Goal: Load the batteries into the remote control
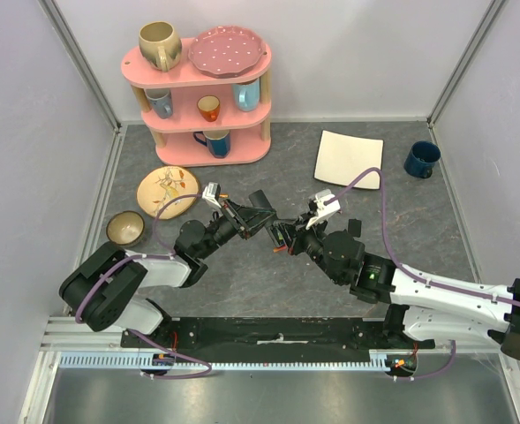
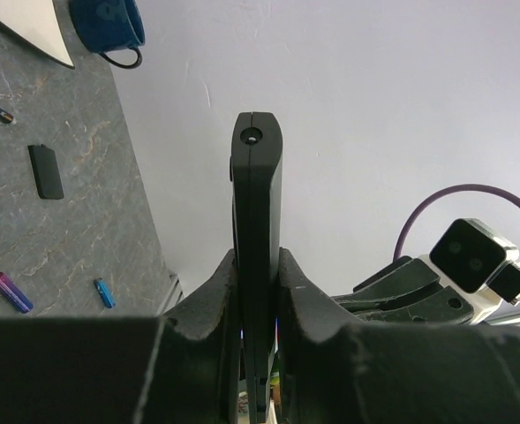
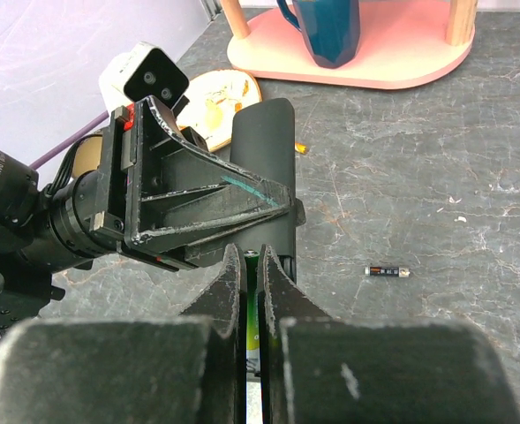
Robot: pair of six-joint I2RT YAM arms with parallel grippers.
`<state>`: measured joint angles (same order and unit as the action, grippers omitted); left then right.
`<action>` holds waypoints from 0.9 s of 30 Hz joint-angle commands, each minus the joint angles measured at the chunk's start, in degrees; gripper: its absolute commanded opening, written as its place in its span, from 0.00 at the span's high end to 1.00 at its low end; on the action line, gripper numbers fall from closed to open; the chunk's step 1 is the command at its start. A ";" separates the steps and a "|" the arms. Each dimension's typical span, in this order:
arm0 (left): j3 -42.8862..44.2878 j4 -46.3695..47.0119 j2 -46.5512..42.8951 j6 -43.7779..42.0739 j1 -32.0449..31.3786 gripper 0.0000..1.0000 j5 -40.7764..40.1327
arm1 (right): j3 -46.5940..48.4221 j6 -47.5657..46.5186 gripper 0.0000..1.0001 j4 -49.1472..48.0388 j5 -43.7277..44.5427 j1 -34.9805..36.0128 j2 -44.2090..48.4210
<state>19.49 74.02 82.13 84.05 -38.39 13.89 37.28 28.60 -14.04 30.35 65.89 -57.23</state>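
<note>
Two grippers meet above the grey table [image 1: 471,230], in front of the pink shelf [image 1: 198,97] and well apart from its base. The left gripper [image 2: 257,265] is clamped on the remote control [image 2: 258,194], a slim black bar held on edge between its fingers on the near side of the shelf. The right gripper [image 3: 252,265] faces the shelf, closed and empty at a thin green battery [image 3: 252,305] lying in the remote. A dark loose battery [image 3: 388,272] lies flat on the table in front of the shelf.
</note>
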 commanded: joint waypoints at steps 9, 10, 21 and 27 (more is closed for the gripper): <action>2.05 8.60 0.40 2.08 -0.46 0.98 1.93 | 0.25 -0.30 1.00 -1.87 0.59 0.29 -1.30; 2.13 8.42 0.14 1.99 -0.46 0.98 1.84 | 0.34 -0.13 1.00 -1.43 0.24 0.29 -1.30; 1.87 8.33 -1.44 -0.38 -0.46 0.98 -0.09 | 3.76 0.75 1.00 8.06 -4.33 0.38 -1.92; 0.99 8.60 -3.55 -2.22 -0.46 0.98 -2.64 | 6.84 2.95 1.00 12.99 -6.44 0.38 -4.55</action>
<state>19.77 73.32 81.97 83.88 -38.50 14.52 41.10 29.41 -6.46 26.61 65.89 -59.83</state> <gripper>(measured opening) 0.226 0.022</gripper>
